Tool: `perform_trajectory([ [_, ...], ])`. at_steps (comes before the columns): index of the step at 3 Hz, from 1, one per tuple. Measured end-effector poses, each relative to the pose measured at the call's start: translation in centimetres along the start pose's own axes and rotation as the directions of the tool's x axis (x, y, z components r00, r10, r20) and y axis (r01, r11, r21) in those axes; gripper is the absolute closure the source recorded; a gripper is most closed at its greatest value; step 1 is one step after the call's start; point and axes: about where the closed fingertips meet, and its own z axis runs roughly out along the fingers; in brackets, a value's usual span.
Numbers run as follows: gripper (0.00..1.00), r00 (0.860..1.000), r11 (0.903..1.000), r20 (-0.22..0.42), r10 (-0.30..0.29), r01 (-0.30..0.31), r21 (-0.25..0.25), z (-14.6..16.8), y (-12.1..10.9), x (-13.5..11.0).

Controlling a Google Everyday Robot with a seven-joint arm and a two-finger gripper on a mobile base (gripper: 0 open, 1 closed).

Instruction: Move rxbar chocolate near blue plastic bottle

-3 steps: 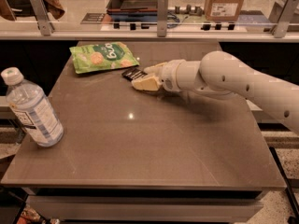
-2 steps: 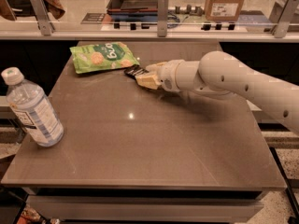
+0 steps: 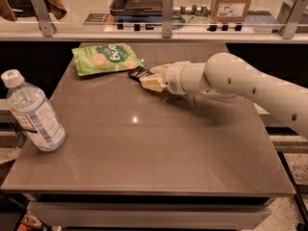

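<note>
Reaching w/ hand (image 3: pixel 150 81) low onto rxbar chocolate (image 3: pixel 138 73) for pickup; can't tell if it's gripped. Bar's on counter (image 3: pixel 144 153), well apart from blue plastic bottle (image 3: pixel 32 112), back-right of it.

The table (image 3: pixel 159 153) is a dull grey-brown. Far back on it, the cream-yellow gripper (image 3: pixel 152 80) sits at the rxbar chocolate (image 3: pixel 137 73), a black wrapper with thin white stripes. Beside that lies a bright green pouch (image 3: pixel 107 58) with white lettering and pale round shapes. The arm (image 3: pixel 250 83) is off-white with small dark dots. The blue plastic bottle (image 3: pixel 34 115) is clear, white-capped, with a pale blue-and-white label.
</note>
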Motion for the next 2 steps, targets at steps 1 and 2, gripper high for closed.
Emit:
perform_trajectory([
  [1,1.0,1.0,0.9995,0.019,-0.002,0.002,-0.03,-0.6,0.2,-0.8],
  [2,1.0,0.998,0.9988,0.066,-0.008,0.011,-0.048,-3.3,-0.2,-2.9],
])
